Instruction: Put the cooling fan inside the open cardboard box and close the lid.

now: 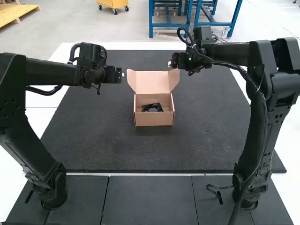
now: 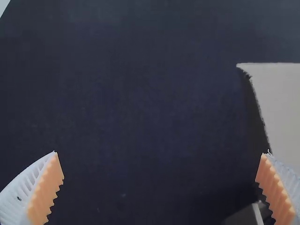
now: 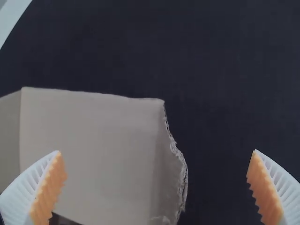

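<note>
**Fan in box, lid standing open**

The cardboard box (image 1: 154,116) is seen at the centre of the dark mat (image 1: 93,136), which is laid over the white worktop (image 1: 49,61). The black fan (image 1: 152,108) is lying inside the box, on its floor. The lid (image 1: 151,81) is standing upright from the box's far edge, at 12 o'clock, with its side flaps angled forward. The box is not closed.

The left jaws are held above the mat at about 10 o'clock from the box, just beside the lid's left flap. They are spread wide and nothing is held. In the left wrist view the orange pads (image 2: 45,190) are seen far apart over the mat.

The right jaws are held at about 1 o'clock from the box, close to the lid's upper right corner. They are also released and empty. In the right wrist view the orange pads (image 3: 47,190) are seen wide apart, with the lid's pale face beyond them. Contact with the lid cannot be told for either arm.
</note>
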You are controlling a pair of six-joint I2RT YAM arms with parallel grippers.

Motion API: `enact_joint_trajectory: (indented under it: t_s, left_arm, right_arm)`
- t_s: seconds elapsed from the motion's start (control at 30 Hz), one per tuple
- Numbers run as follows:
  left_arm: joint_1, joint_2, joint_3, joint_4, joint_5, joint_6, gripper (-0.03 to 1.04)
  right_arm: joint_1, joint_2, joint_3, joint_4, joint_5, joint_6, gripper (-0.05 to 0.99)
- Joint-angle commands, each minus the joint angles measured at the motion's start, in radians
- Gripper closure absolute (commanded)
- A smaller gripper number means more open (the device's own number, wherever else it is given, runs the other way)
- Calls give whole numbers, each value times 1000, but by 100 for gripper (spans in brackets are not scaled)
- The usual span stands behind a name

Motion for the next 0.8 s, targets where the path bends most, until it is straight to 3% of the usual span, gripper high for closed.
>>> enact_joint_trajectory:
  t_s: [0.0,0.6,0.77]
  left_arm:
    - [5,25,52,10,-2,14,4]
    - [0,125,126,42,-2,14,4]
    - [-3,142,146,45,-2,14,4]
  right_arm:
    - [-13,-2,36,-22,-31,0,5]
    - [-33,55,96,-119,-58,6,4]
    - [-36,86,130,-148,-58,6,8]
